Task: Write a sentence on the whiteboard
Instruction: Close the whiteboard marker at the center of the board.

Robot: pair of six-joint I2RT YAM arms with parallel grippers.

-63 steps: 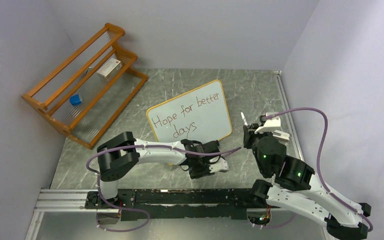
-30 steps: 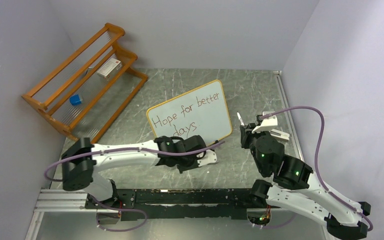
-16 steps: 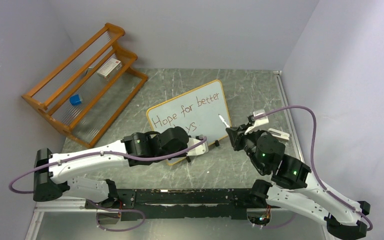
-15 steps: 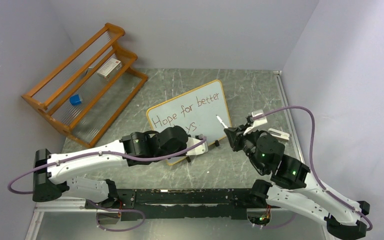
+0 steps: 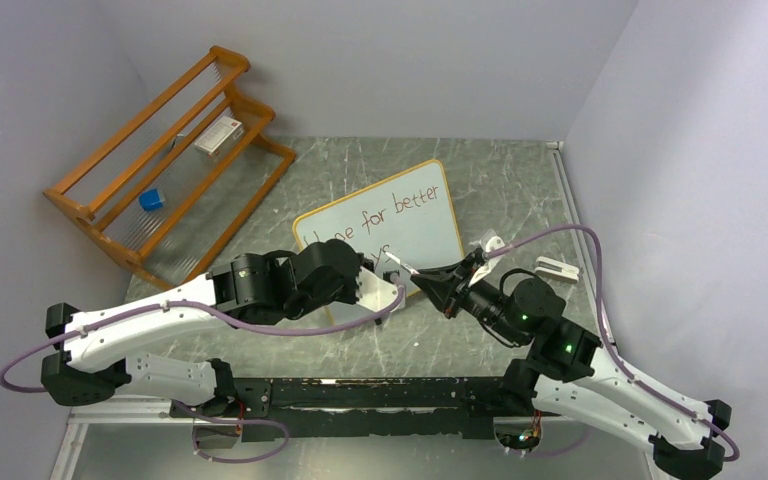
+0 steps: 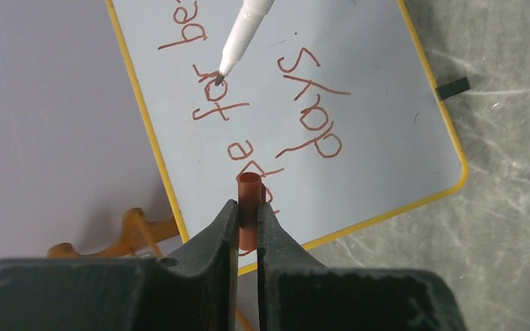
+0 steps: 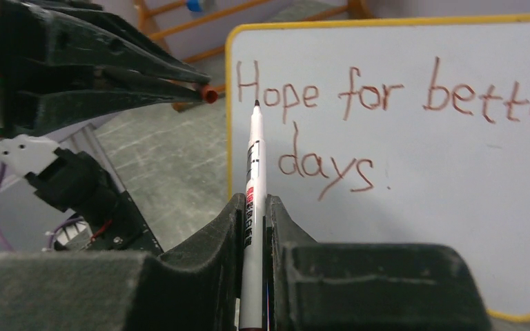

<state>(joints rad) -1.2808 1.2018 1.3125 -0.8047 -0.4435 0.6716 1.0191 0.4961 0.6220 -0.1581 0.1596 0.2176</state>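
The whiteboard [image 5: 430,235] stands tilted at the middle of the table, yellow-rimmed. The sentence [image 5: 400,208] "Hope for better days" runs across it in two reddish-brown rows; my arms cover part of it from above. In front of the board's lower left, my left gripper [image 6: 248,207] is shut on a small brown-red pen cap [image 6: 250,186]. My right gripper [image 7: 254,203] is shut on a white marker [image 7: 254,152], whose dark tip points at the board near "Hope". The cap [image 7: 210,94] hangs just left of that tip, apart from it.
An orange wooden rack [image 5: 170,165] stands at the back left and holds a blue cube [image 5: 151,200] and a white box [image 5: 218,135]. A small white object [image 5: 555,267] lies on the table right of the board. Grey walls close in the sides.
My left arm has swung out and risen in front of the board with the cap. My right gripper has tipped up and to the left, bringing the marker tip close to the cap.
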